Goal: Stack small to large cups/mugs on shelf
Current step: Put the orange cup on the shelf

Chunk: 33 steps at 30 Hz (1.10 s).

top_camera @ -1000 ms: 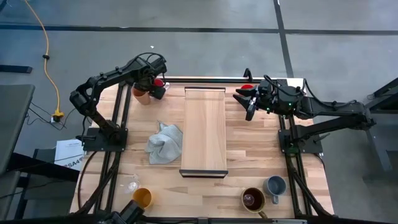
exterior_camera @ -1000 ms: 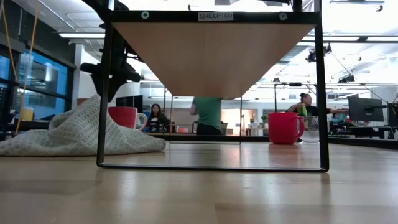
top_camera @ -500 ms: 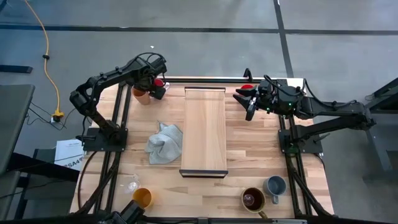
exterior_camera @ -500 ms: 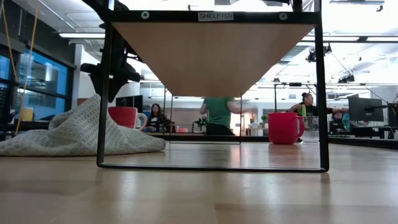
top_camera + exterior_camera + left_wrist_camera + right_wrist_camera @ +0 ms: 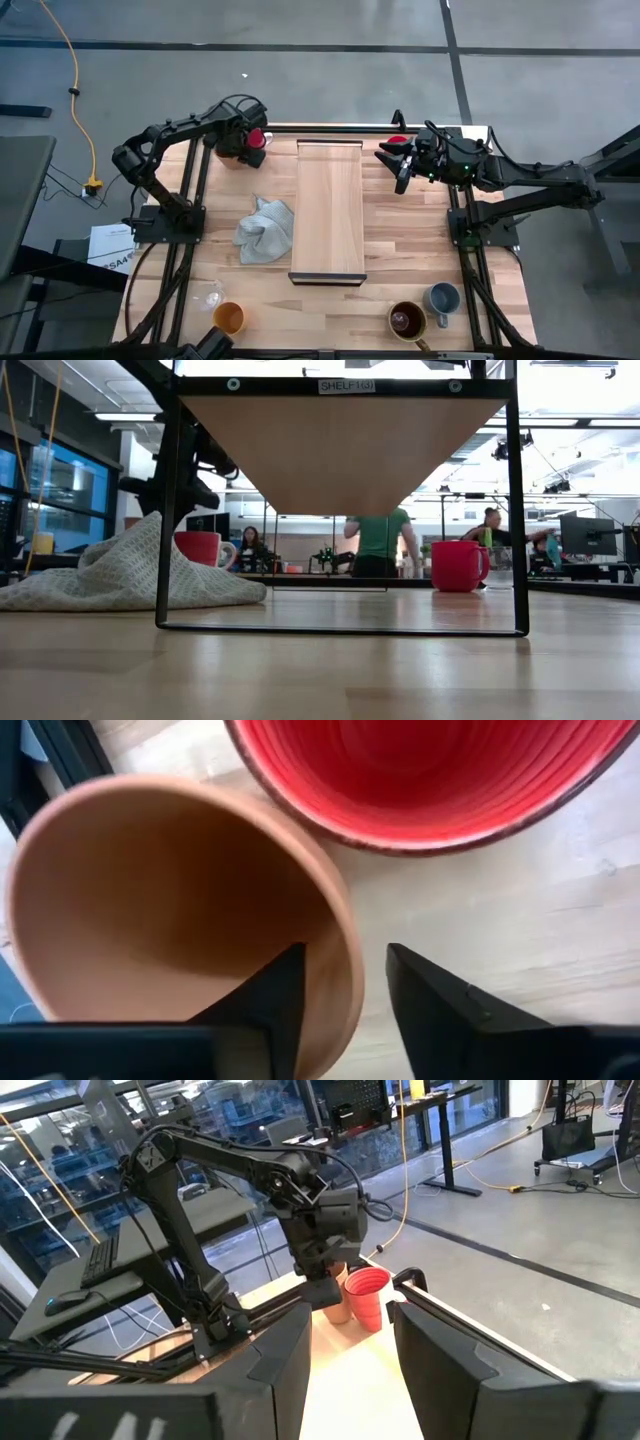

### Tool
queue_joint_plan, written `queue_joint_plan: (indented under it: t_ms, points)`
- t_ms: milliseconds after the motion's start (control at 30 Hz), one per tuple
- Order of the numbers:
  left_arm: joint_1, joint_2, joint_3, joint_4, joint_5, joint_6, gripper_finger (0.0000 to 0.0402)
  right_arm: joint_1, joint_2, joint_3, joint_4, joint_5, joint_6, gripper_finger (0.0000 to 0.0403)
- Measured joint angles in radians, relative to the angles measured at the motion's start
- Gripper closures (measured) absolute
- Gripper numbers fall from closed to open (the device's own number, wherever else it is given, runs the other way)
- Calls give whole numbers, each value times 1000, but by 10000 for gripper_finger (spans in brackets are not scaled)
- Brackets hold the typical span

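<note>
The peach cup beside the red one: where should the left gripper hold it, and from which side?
Grip the peach cup by its rim wall, from above. It stands upright and open, and the left gripper already straddles that wall on the side nearer the red cup.

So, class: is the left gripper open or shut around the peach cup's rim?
Open. In the left wrist view the left gripper straddles the peach cup rim, one finger inside, one outside with a visible gap. The red cup stands beside it.

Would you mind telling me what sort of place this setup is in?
Probably a robotics lab in an open-plan office: people at desks, a monitor behind the table, and polished concrete floor around it.
</note>
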Motion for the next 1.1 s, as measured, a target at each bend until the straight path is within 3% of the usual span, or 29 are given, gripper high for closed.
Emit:
queue_joint_plan:
  t_ms: [267, 467, 700, 867, 1100]
  points:
    - [0, -8, 0, -19, -2, 11, 391, 0, 0, 0, 0, 0, 0, 265]
    - [0, -63, 1, -126, 15, 14, 396, 0, 0, 0, 0, 0, 0, 265]
    - [-5, -228, 24, -294, 204, 31, 399, 0, 0, 0, 0, 0, 0, 265]
    - [-71, -320, 184, -345, 256, 7, 399, 0, 0, 0, 0, 0, 0, 265]
    - [-256, -284, 580, -381, 251, -47, 400, 0, 0, 0, 0, 0, 0, 265]
